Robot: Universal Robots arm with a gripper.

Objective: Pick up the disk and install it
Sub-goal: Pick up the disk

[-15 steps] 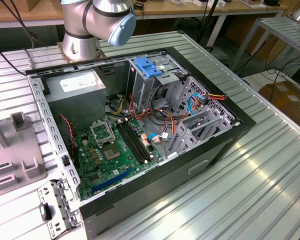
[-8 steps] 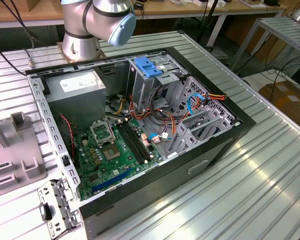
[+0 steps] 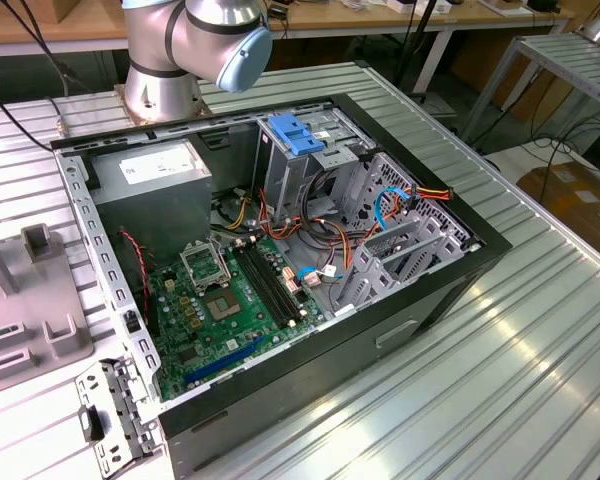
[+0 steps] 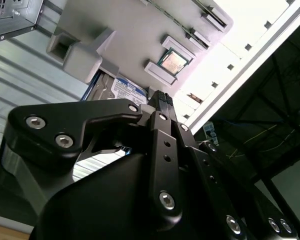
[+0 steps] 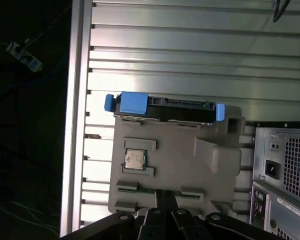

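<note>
The disk (image 5: 165,107) stands on its long edge in a slot at one end of a grey holder block (image 5: 180,165), with blue plastic rails at both ends. In the second wrist view its white label with a blue band (image 4: 121,90) peeks out behind the black gripper body. In both wrist views my gripper (image 5: 165,196) (image 4: 162,96) hangs above the holder, a short way from the disk, its two black fingers pressed together with nothing between them.
A processor chip (image 5: 135,160) lies in a recess of the holder. The open computer case (image 3: 280,250) sits mid-table, a blue clip (image 3: 295,135) on top of its drive cage. The holder (image 3: 40,340) lies at the exterior view's left. The table edge (image 5: 75,125) runs close by.
</note>
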